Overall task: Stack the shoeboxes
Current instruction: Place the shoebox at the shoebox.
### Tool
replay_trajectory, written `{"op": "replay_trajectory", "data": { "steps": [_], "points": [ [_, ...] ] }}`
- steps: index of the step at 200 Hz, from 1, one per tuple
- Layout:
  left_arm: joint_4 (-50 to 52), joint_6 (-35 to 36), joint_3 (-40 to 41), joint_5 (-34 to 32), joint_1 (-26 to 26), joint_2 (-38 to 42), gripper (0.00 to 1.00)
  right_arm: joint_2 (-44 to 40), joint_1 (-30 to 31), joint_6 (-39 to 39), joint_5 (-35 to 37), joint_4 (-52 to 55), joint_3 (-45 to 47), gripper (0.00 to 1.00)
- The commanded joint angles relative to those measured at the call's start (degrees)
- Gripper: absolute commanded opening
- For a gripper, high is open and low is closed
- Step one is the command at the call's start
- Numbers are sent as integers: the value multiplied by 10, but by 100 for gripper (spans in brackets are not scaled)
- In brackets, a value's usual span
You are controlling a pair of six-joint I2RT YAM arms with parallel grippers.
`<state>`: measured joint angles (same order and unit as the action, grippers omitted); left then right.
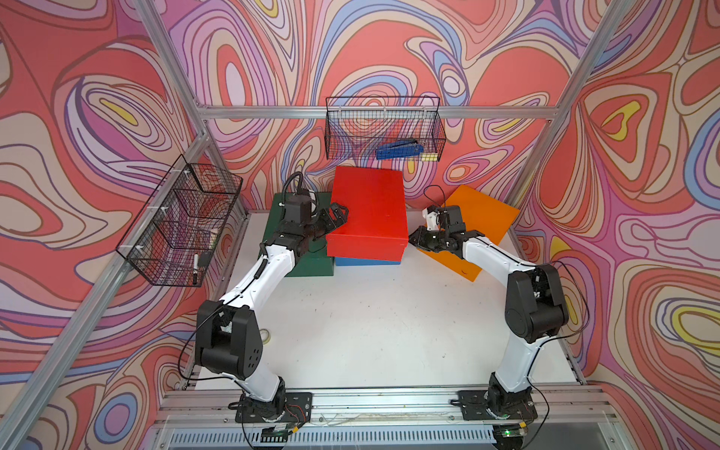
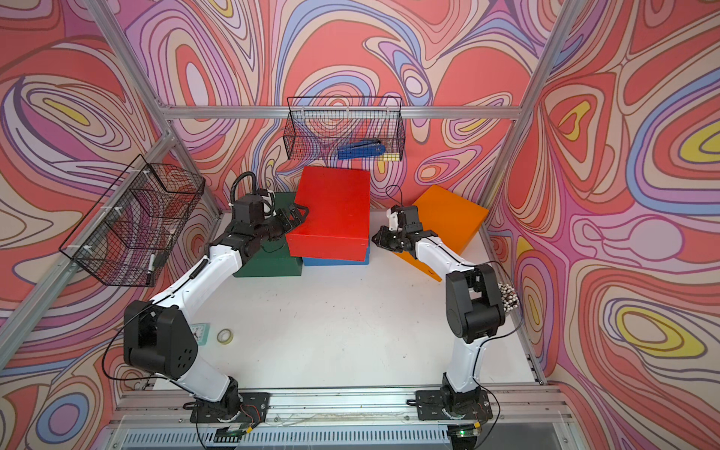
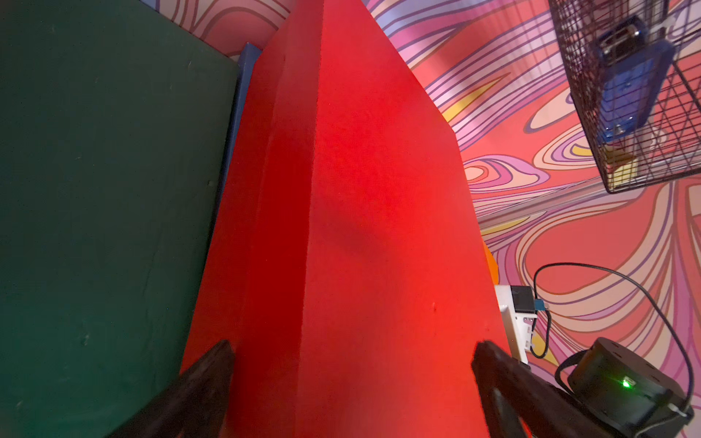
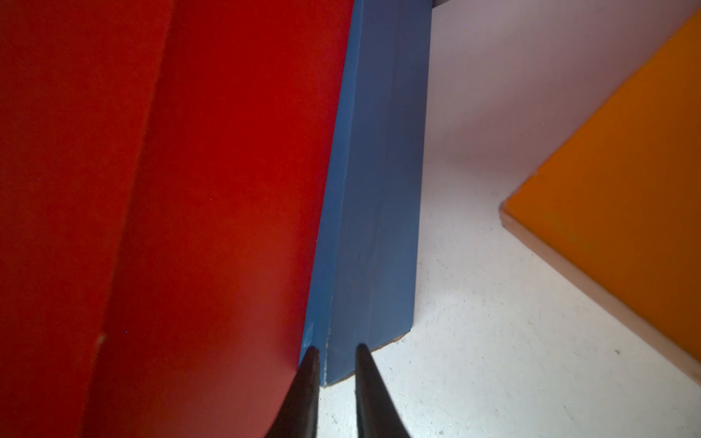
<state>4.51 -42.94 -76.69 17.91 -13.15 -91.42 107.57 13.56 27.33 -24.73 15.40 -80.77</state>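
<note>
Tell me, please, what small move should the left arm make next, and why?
Probably draw the left gripper back from the red shoebox. Its jaws stand wide open astride that box's edge, and the box already lies on the blue shoebox. The green shoebox and orange shoebox lie unstacked.

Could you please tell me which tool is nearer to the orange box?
Right: the right tool sits beside the orange box's edge; the left tool is across the red box.

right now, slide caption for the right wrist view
Right gripper near a corner of the blue cardboard shoebox under the red cardboard shoebox, orange cardboard shoebox apart on the white table.
</note>
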Motion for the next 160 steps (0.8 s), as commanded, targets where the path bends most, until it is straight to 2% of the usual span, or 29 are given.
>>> {"op": "replay_trajectory", "data": {
  "steps": [1,47,60,76,88,102,138,160],
  "points": [
    [20,34,14,-19,-3,67,100,-26,-4,-1,-4,-4,12,21],
    [98,85,96,-95,-2,193,100,-46,-8,-3,-25,3,30,23],
    [102,93,122,-98,-2,217,93,-43,-9,0,-35,0,34,20],
    [118,93,142,-88,-2,225,80,-39,-10,6,-44,-8,39,9],
    [133,82,151,-93,-2,223,76,-36,-12,10,-48,-11,39,0],
    [136,72,172,-111,-2,227,73,-35,-12,13,-49,-13,40,0],
    [147,60,205,-128,-1,239,76,-39,-13,8,-39,-3,42,0],
    [156,55,215,-129,-1,236,67,-36,-13,5,-31,2,41,0]
  ]
}}
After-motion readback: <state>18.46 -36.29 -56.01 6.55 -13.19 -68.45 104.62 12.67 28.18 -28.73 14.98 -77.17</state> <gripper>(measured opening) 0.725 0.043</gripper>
